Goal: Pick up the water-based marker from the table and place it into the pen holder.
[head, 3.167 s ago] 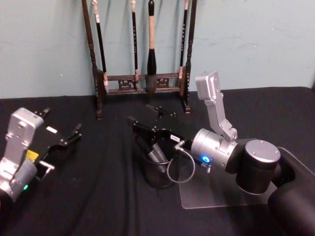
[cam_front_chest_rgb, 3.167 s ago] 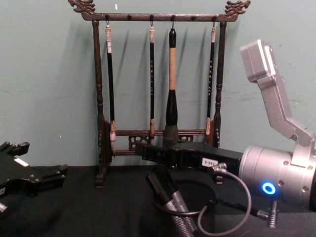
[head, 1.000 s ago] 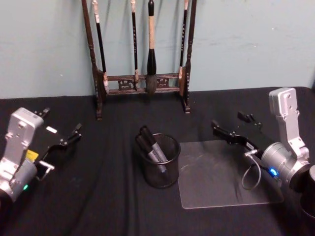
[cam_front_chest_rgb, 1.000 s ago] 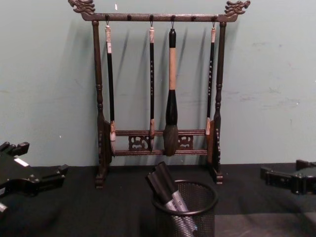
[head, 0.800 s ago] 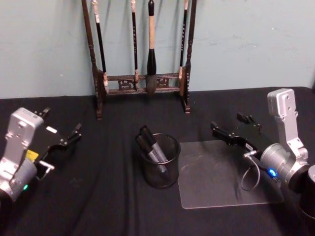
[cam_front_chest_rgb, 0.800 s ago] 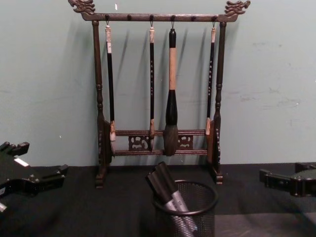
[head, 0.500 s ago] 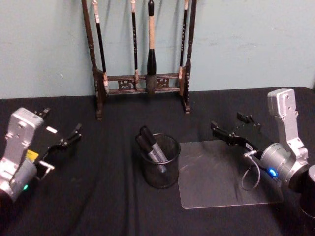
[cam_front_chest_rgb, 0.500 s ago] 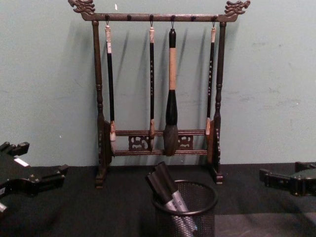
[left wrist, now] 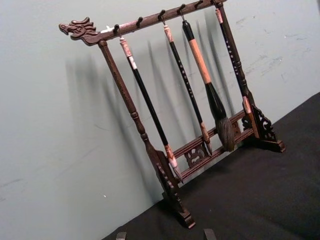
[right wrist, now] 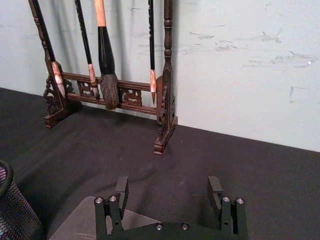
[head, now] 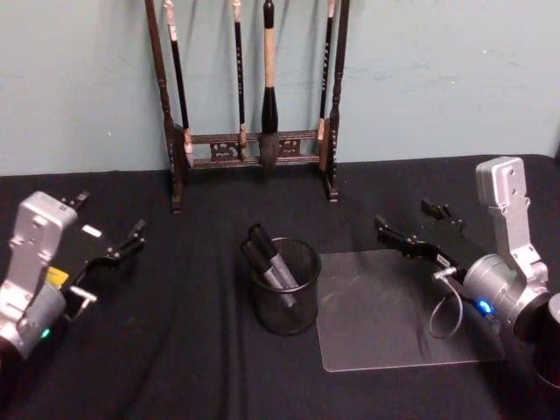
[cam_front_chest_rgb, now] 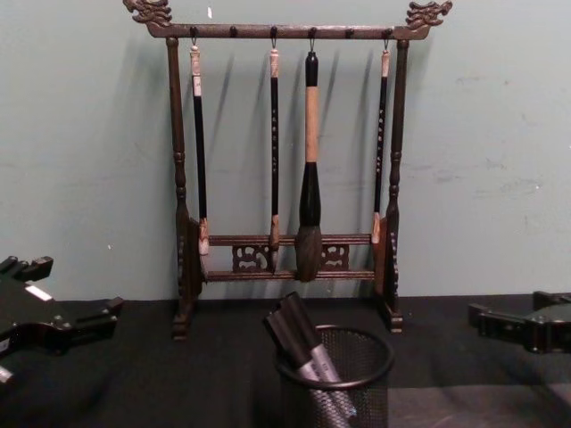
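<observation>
Since markers [head: 273,262] already stand in pen holder [head: 286,287], long axes leaning up toward robot's left, none visible on table [head: 201,350]. Right gripper [head: 420,229] nearer, off to holder's right above grey mat [head: 394,315], fingers spread, empty. Left gripper [head: 109,236] parked far left, open, empty.

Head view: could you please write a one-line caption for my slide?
Markers stand in the pen holder; the open right hand hovers over a clear mat, the open left hand at the left.
</observation>
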